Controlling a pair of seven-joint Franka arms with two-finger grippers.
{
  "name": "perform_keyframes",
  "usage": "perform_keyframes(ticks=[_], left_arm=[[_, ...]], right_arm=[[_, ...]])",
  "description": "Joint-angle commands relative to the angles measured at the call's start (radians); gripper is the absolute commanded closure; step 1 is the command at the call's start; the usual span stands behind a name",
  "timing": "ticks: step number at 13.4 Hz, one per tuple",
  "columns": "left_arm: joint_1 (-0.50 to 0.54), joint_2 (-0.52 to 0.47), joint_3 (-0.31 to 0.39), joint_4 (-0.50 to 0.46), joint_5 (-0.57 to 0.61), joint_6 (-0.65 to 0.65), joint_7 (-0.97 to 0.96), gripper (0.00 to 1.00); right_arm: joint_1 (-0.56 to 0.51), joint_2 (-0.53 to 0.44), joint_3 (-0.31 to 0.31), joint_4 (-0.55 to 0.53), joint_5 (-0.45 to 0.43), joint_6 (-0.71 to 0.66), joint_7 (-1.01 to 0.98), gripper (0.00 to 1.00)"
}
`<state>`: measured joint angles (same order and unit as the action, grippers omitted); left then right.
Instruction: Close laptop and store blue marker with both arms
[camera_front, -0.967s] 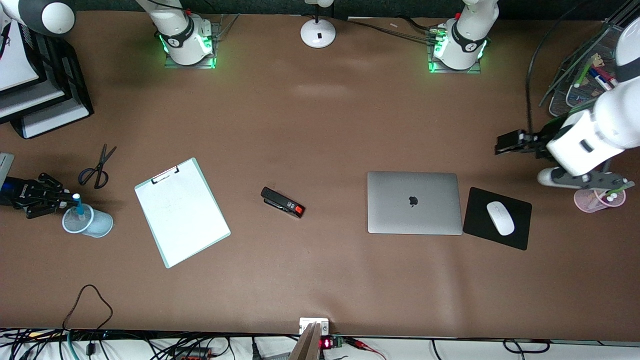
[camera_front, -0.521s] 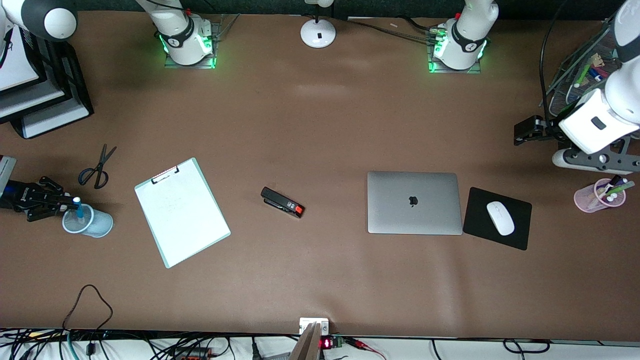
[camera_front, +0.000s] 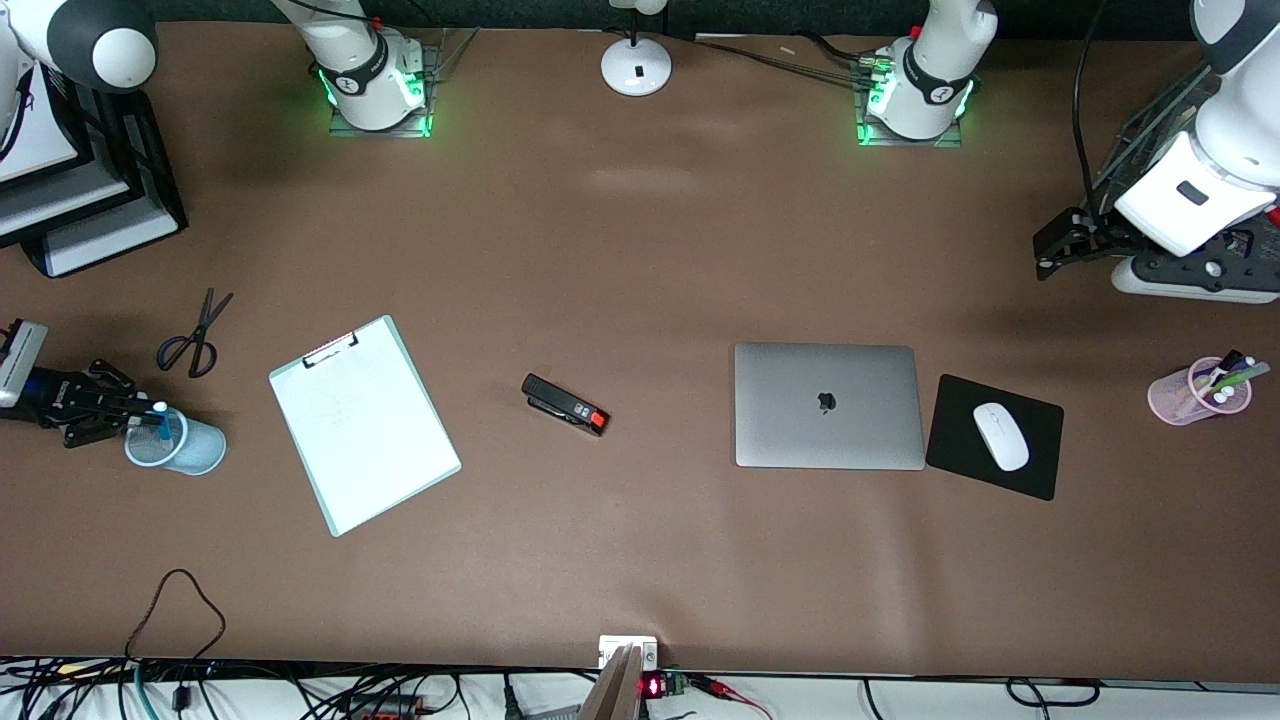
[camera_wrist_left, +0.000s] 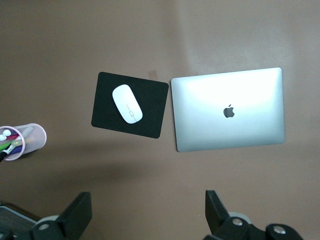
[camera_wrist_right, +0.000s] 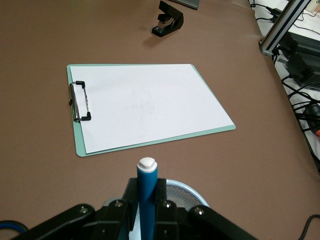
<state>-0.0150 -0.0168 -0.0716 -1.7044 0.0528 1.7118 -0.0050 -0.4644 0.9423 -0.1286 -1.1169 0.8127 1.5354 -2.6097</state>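
Note:
The laptop (camera_front: 828, 405) lies closed on the table, lid up with the dark logo showing; it also shows in the left wrist view (camera_wrist_left: 227, 110). My left gripper (camera_front: 1050, 250) is up in the air over bare table at the left arm's end, open and empty (camera_wrist_left: 146, 210). My right gripper (camera_front: 128, 415) is shut on the blue marker (camera_front: 159, 420) and holds it upright, white end up, over the light-blue mesh cup (camera_front: 180, 450). In the right wrist view the marker (camera_wrist_right: 146, 195) stands between the fingers (camera_wrist_right: 162, 192), with the cup rim (camera_wrist_right: 192, 192) just under it.
A clipboard (camera_front: 365, 425) with white paper and a black stapler (camera_front: 565, 404) lie between cup and laptop, and scissors lie near the cup. A black mouse pad (camera_front: 1040, 470) with a white mouse (camera_front: 1001, 436) lies beside the laptop. A pink pen cup (camera_front: 1195, 392) stands at the left arm's end.
My left gripper has drawn away from the laptop area toward the table's end and the bases. My right gripper with the marker has shifted slightly over the cup.

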Motion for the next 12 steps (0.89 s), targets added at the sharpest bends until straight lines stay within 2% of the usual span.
perform_keyframes(ticks=[1, 3, 4, 5, 6, 9, 12], left_arm=[[-0.019, -0.038, 0.026, -0.038, -0.024, 0.02, 0.027, 0.0], [-0.019, -0.046, 0.048, -0.038, -0.024, -0.007, 0.028, 0.0], [-0.019, -0.054, 0.049, -0.037, -0.024, -0.027, 0.031, 0.0], [-0.02, -0.066, 0.049, -0.037, -0.024, -0.035, 0.037, 0.0], [-0.022, -0.068, 0.049, -0.034, -0.024, -0.052, 0.036, 0.0], [-0.013, -0.057, 0.049, 0.015, -0.021, -0.154, 0.037, 0.0], [-0.008, -0.054, 0.047, 0.023, -0.014, -0.161, 0.039, 0.0]], right_arm=[[-0.016, 0.032, 0.014, 0.032, 0.017, 0.0, -0.009, 0.98], [-0.016, 0.036, 0.014, 0.031, 0.017, 0.0, -0.007, 0.98], [-0.017, 0.036, 0.014, 0.031, 0.016, 0.002, -0.003, 0.83], [-0.019, 0.032, 0.012, 0.031, 0.014, 0.002, 0.006, 0.24], [-0.02, 0.027, 0.012, 0.028, 0.014, -0.008, 0.028, 0.0], [-0.025, -0.008, 0.011, 0.023, 0.003, -0.018, 0.144, 0.0], [-0.014, -0.091, 0.012, -0.001, -0.053, -0.028, 0.261, 0.0]])
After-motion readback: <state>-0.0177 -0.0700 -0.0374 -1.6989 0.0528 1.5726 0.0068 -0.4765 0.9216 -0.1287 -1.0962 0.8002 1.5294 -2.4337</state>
